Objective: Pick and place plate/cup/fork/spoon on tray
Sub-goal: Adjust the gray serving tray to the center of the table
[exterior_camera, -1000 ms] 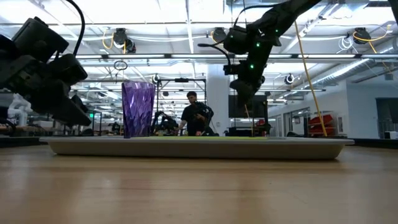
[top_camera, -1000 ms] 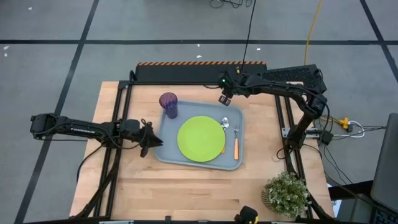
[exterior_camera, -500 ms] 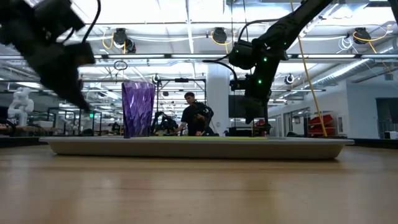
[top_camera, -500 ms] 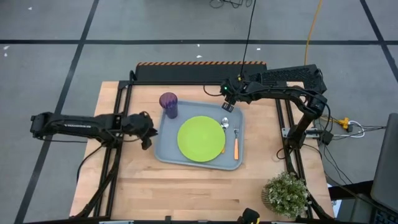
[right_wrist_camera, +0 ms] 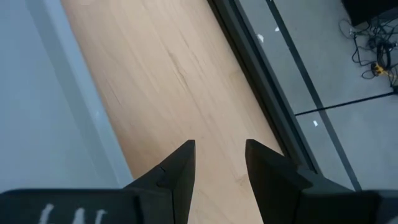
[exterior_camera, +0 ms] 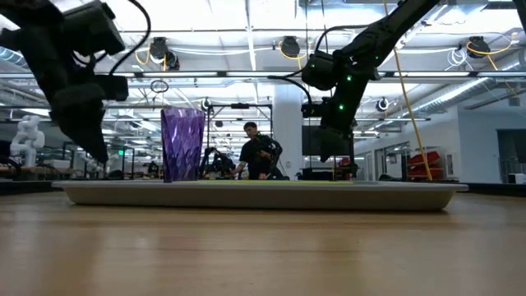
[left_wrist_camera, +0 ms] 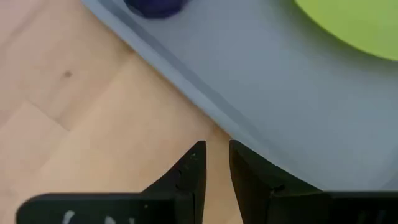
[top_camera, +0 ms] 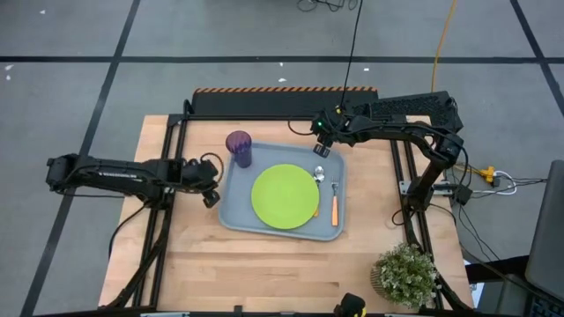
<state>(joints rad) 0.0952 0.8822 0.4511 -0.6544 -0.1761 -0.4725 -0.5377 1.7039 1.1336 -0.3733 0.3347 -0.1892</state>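
Observation:
The grey-blue tray [top_camera: 231,211] lies in the middle of the table. On it rest the lime-green plate [top_camera: 285,196], the purple cup [top_camera: 239,148] upright at its far left corner, the spoon [top_camera: 320,173], and the fork [top_camera: 334,204] right of the plate. My left gripper [top_camera: 211,195] hovers over the tray's left rim [left_wrist_camera: 205,106], empty, its fingers a narrow gap apart [left_wrist_camera: 216,155]. My right gripper [top_camera: 321,148] hangs above the tray's far right corner, open and empty [right_wrist_camera: 219,155].
A potted plant [top_camera: 405,275] stands at the table's near right corner. Bare wood lies left of and in front of the tray. A black bar with orange stripes [top_camera: 282,91] runs along the far edge. A person [exterior_camera: 256,152] shows far behind the table.
My left gripper has risen, turned, and shifted a little toward the far edge beside the tray's left rim. My right gripper has come down a little over the tray's far right corner. The tableware has not moved.

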